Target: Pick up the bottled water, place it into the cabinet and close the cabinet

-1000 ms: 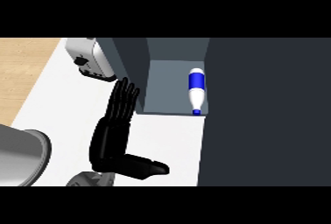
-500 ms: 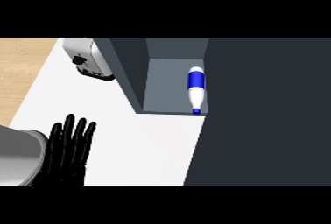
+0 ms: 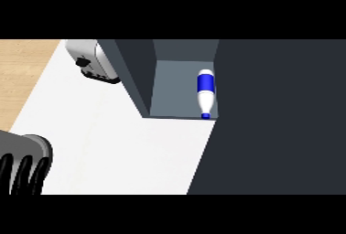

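Bottled water [image 3: 206,91] lying inside cabinet [image 3: 179,87], left hand [image 3: 20,176] low-left of cabinet with fingers straight, holding nothing; swing door still open clear of bottle cap.

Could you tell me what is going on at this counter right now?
The bottled water already lies on its side inside the open cabinet, cap toward the front edge. Nothing is touching it. Only the left hand shows, fingers straight, low at the view's left edge beside a grey pot. A toaster stands left of the cabinet.
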Motion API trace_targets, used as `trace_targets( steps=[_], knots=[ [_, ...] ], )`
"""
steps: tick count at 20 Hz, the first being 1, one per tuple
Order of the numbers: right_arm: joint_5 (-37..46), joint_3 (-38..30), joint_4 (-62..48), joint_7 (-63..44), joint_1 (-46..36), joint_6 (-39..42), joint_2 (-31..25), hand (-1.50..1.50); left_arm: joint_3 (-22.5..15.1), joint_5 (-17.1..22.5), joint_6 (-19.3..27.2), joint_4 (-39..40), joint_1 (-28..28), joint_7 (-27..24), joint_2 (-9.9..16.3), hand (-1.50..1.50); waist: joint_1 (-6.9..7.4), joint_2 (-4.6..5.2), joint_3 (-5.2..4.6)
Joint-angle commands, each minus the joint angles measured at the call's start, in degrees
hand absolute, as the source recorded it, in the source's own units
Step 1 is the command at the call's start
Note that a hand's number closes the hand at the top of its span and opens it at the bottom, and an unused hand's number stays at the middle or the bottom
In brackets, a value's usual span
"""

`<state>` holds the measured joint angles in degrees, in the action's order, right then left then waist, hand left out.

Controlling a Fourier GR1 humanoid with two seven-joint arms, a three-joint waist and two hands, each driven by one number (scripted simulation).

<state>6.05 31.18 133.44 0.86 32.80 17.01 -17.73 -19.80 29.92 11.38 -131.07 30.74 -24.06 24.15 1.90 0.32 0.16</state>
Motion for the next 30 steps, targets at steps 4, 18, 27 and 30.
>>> trace_targets(
  steps=[4, 18, 27, 30],
  knots=[
    [1.8, 13.0, 0.8, -7.7, -6.2, -0.5, 7.9, 1.5, 5.8, 5.3, -6.5, -2.2, 7.3, -2.9, 2.9, -1.5, 1.1, -0.45, -0.37],
    [-8.0, 7.3, -9.1, -21.7, -27.3, -9.2, 17.5, 1.5, 19.8, 16.6, -20.3, -2.4, 16.7, -5.6, 7.3, -1.5, 1.7, -0.24, -0.29],
    [-22.9, -4.4, -20.0, -27.5, -51.3, -20.0, 17.7, 1.5, 27.6, 21.4, -30.0, 0.1, 24.7, -7.1, 6.2, -1.5, 1.17, -0.38, -0.19],
    [-28.2, -8.3, -26.2, -24.8, -54.9, -20.9, 17.7, 1.5, 30.1, 23.2, -32.6, 1.6, 24.0, -7.2, 6.5, -1.5, 0.77, -0.23, -0.17]
  ],
)
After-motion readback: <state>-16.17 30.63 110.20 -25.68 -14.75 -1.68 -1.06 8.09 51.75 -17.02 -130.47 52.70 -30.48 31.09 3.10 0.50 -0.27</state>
